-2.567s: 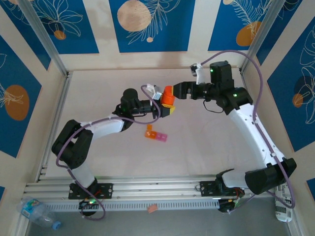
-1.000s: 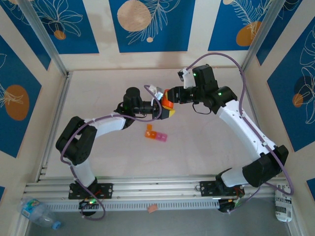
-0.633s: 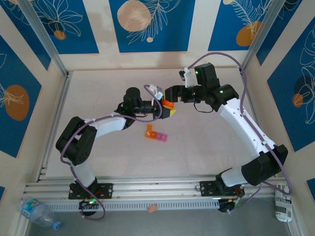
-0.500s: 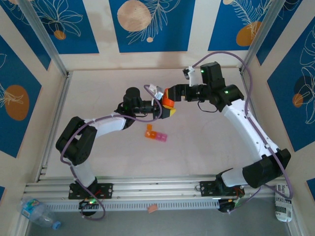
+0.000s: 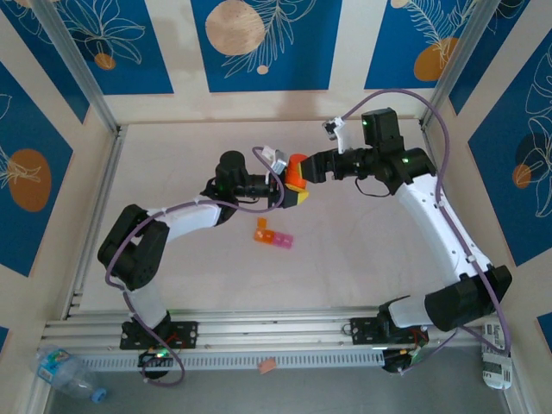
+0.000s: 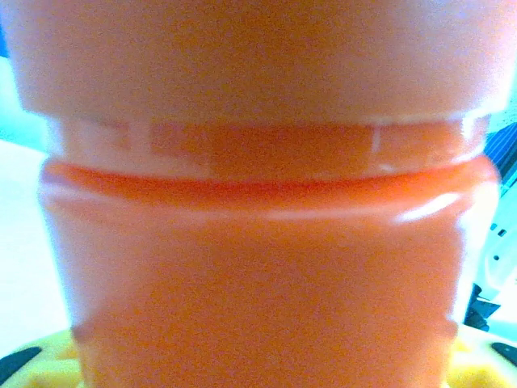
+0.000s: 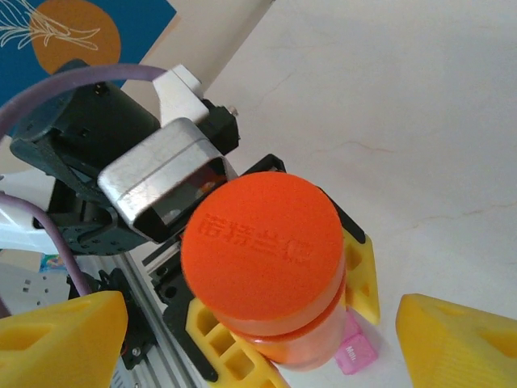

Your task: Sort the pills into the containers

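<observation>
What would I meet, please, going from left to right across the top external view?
Clear plastic bottle → left arm's base → containers → right tool → right arm's base → white object. I omit the orange bottle in the left tool, as both overlap their neighbours.

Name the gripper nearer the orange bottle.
Left. The left gripper clamps the orange bottle by its body; the right gripper sits open by its cap, fingers clear of it.
</observation>
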### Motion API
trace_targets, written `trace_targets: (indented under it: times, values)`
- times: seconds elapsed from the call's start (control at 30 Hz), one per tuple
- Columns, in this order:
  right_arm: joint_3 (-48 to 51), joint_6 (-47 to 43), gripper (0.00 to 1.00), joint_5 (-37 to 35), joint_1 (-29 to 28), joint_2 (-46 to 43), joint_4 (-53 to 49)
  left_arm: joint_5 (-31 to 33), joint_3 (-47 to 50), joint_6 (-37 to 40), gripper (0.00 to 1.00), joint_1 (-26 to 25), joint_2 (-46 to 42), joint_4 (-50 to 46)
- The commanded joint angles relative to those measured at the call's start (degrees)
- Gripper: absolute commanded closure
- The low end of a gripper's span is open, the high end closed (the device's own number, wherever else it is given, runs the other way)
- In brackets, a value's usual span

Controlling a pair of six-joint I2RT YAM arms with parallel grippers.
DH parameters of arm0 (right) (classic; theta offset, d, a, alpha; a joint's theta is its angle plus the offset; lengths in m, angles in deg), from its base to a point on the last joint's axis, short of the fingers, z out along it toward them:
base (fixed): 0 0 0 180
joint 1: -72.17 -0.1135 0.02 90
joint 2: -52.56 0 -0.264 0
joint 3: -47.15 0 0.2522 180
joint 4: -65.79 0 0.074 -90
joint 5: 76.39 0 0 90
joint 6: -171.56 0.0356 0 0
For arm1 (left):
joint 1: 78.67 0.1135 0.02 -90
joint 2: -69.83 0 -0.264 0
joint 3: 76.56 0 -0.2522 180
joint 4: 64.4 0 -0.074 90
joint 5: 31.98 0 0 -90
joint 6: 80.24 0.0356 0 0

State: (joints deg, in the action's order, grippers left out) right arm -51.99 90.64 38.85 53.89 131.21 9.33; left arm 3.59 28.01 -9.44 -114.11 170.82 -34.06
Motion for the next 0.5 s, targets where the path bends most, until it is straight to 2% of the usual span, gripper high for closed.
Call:
trace_targets:
  times: [0.0,0.27,0.47]
  values:
    - [-1.8,-1.8,0.14,2.0,-0.8,1.7,-1.8,-2.3,-2.0,-0.8,1.00,-0.3,-1.0,2.5]
    - [-2.5,-2.1,0.15,1.1,-2.9,4.4,-1.8,-2.7,-2.2,-1.3,1.00,-0.3,-0.9,2.7]
    - [-3.6,-2.1,0.26,1.0,-4.1,6.0,-1.5,-2.9,-2.0,-1.4,1.00,-0.3,-0.9,2.8]
